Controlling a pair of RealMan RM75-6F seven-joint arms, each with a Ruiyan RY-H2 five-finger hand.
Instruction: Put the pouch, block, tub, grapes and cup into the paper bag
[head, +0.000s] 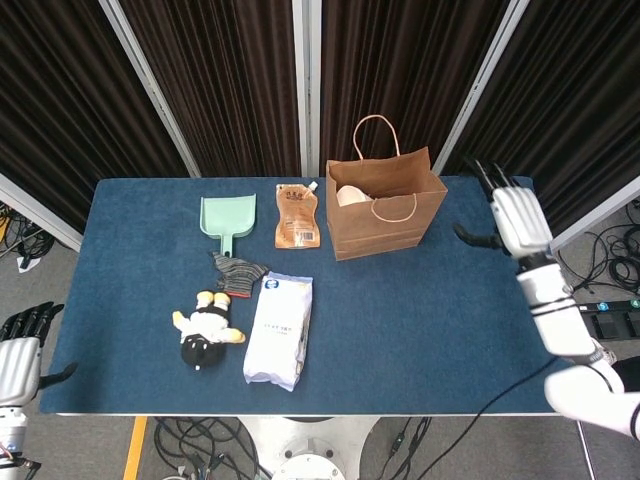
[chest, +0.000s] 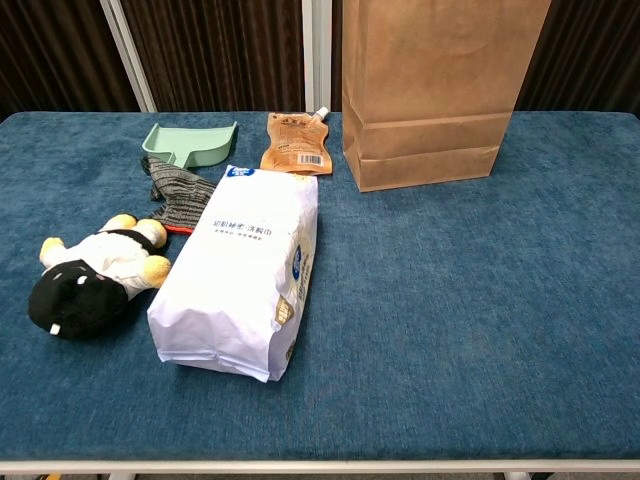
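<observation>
Head view shows the right hand (head: 517, 218) up in the air over the right end of the table (head: 420, 330), fingers spread apart and holding nothing. It is near the paper bag (head: 385, 212) but not touching it. The bag stands upright at the back of the table with its top open, and something pale sits inside; I cannot tell what it is. Just left of the bag lies the orange pouch (head: 297, 216), flat on the table. Further left is a green scoop (head: 228, 218), then a striped cloth (head: 236, 273), a plush toy (head: 208, 329) and a white packet (head: 281, 328). The left hand (head: 20, 351) hangs off the left edge, fingers apart, empty.
</observation>
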